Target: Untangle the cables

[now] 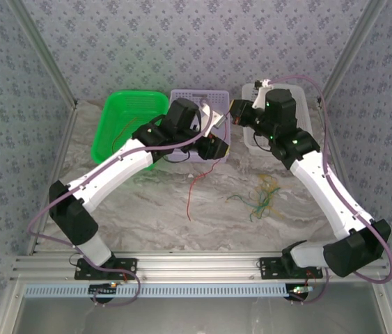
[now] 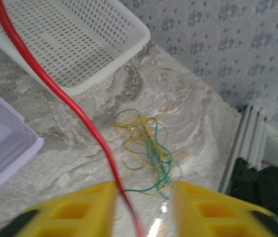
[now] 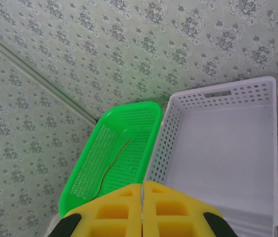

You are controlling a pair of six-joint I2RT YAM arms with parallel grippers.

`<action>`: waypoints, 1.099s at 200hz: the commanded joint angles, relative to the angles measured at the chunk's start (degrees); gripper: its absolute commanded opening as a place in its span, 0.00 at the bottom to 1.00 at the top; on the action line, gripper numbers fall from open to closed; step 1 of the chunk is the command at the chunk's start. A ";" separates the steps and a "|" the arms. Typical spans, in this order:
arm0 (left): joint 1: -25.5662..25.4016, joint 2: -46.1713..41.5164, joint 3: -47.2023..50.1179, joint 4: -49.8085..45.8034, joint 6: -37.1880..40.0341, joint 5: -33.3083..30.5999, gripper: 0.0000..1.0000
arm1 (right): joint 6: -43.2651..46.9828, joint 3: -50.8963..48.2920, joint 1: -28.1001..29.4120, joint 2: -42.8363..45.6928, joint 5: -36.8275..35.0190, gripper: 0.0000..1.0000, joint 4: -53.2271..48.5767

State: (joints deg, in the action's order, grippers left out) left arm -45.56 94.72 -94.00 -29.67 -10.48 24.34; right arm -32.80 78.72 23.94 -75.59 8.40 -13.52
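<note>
Though the left claw [image 2: 143,200] stands open, a red cable [image 2: 74,106] runs between its fingers [image 2: 79,212] — right claw [image 3: 142,197] shut.

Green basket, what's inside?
One thin orange-yellow cable lies on the floor of the green basket. The basket's near end is covered by the right gripper, so anything there can't be seen.

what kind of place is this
Probably a robot test cell, not a home: left arm and right arm bolted to a metal rail at a marble-look table, wallpapered panels boxing it in, loose cables laid out.
</note>
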 commanded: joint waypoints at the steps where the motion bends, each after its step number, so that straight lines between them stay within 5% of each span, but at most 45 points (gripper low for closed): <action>1: -0.39 0.64 0.75 1.90 0.20 -1.83 0.20 | -1.24 -0.23 0.65 0.46 0.47 0.00 0.25; 37: -0.45 0.47 1.13 1.72 -0.33 -3.41 0.15 | -1.61 -0.58 0.70 1.04 0.47 0.00 0.18; 57: -0.58 0.34 1.66 2.28 -0.61 -3.11 0.32 | -1.90 -0.84 0.80 1.39 0.56 0.00 0.45; 72: -0.93 0.47 1.97 2.50 -0.43 -2.96 0.33 | -1.92 -0.93 0.79 1.39 0.39 0.00 0.44; 97: -1.61 0.91 2.14 1.99 -0.22 -3.11 0.26 | -1.84 -0.82 0.74 1.42 0.17 0.00 0.42; 133: -1.75 -0.01 3.29 2.64 -0.67 -4.65 0.00 | -1.73 -0.75 0.53 1.58 -0.02 0.00 0.21; 165: -1.47 -1.56 3.17 1.80 -1.04 -6.54 0.00 | -1.29 -0.51 0.49 2.00 -1.04 0.00 -1.09; 182: 0.77 -2.15 1.61 -1.42 -0.65 -7.64 0.00 | 0.02 -0.23 0.64 3.30 -2.78 0.52 -3.23; 195: 3.69 -2.12 -0.35 -5.44 0.08 -8.17 0.00 | 1.08 -0.98 0.73 5.47 -5.29 0.78 -4.51; 220: 11.17 -2.56 -3.81 -12.63 2.65 -8.40 0.00 | 2.71 -4.25 1.13 11.62 -7.96 0.88 -5.31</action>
State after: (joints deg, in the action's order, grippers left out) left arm -40.88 94.94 -92.27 -34.41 -10.68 17.56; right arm -32.45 76.40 24.43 -70.61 4.54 -16.75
